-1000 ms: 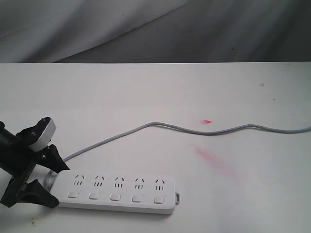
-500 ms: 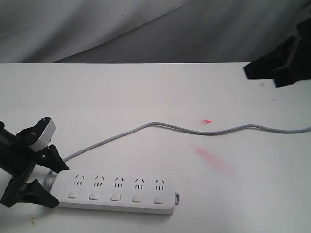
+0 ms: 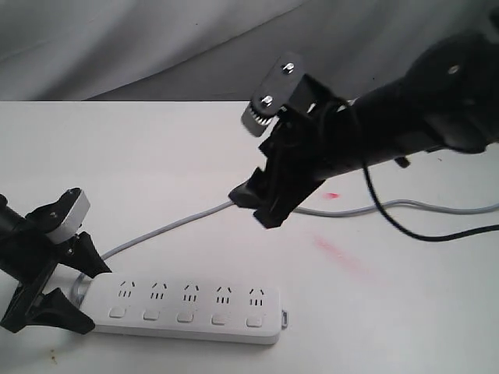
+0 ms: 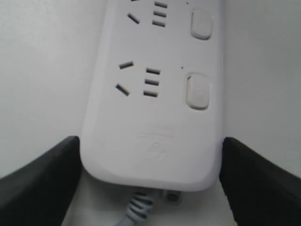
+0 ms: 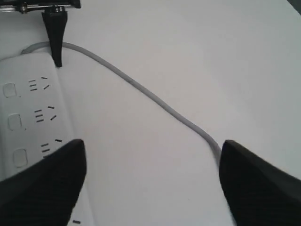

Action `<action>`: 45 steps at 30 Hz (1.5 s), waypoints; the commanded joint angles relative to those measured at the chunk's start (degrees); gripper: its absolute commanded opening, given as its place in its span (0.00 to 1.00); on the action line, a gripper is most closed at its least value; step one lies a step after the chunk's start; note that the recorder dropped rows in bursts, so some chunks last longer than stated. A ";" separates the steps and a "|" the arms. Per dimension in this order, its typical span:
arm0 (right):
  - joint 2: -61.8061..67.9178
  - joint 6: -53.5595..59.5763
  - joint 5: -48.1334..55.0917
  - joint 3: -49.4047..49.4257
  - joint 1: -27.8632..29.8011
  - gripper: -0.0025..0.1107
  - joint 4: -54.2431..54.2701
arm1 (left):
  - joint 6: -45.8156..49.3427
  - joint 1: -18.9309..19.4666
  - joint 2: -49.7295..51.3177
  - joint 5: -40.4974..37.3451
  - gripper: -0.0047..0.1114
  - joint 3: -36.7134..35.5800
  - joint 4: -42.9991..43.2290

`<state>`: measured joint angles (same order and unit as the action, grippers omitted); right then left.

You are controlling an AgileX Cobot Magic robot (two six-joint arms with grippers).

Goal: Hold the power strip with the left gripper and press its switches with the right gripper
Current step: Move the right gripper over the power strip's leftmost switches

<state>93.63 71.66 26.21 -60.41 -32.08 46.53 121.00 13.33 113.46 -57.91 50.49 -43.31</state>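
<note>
Here's the power strip (image 3: 187,308), lying flat near the front edge of the white table (image 3: 156,140), sockets and buttons facing up, its grey cord (image 3: 171,227) trailing off the left end and snaking away to the right. The left gripper (image 3: 90,296) sits right at that cord end, and the left wrist view shows why: one black finger (image 4: 42,183) against each long edge, clamped across the width, so the bar can't skate sideways when a button gets pushed. Smart spot too, clear of all five switches (image 3: 185,317), leaving the whole row open from above. Now the right gripper (image 3: 253,209), hanging in the air over the cord, well apart from the strip and beyond its socket side. Its fingers stand wide with nothing between them; the right wrist view shows only bare table and cord in the gap, with the strip off to one side. So the hold looks set and the pressing hasn't begun. My read: the right arm needs to drop towards the button row, and spread that wide it would have to poke with a single fingertip or close up first, or it risks missing such small buttons
</note>
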 commanded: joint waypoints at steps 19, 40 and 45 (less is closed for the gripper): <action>21.90 5.12 -1.69 -14.62 -15.83 0.67 10.45 | -1.05 -0.28 0.83 3.92 0.59 -0.98 5.14; 27.97 7.49 -4.80 -17.65 -18.79 0.67 9.57 | -1.05 -0.28 0.83 3.92 0.59 -0.98 5.14; 28.59 8.47 -5.13 -17.65 -18.79 0.67 9.57 | -1.05 -0.28 0.83 3.92 0.59 -0.98 5.02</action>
<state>121.94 78.88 21.38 -77.69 -50.83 56.44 121.00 13.33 113.46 -58.02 50.49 -43.22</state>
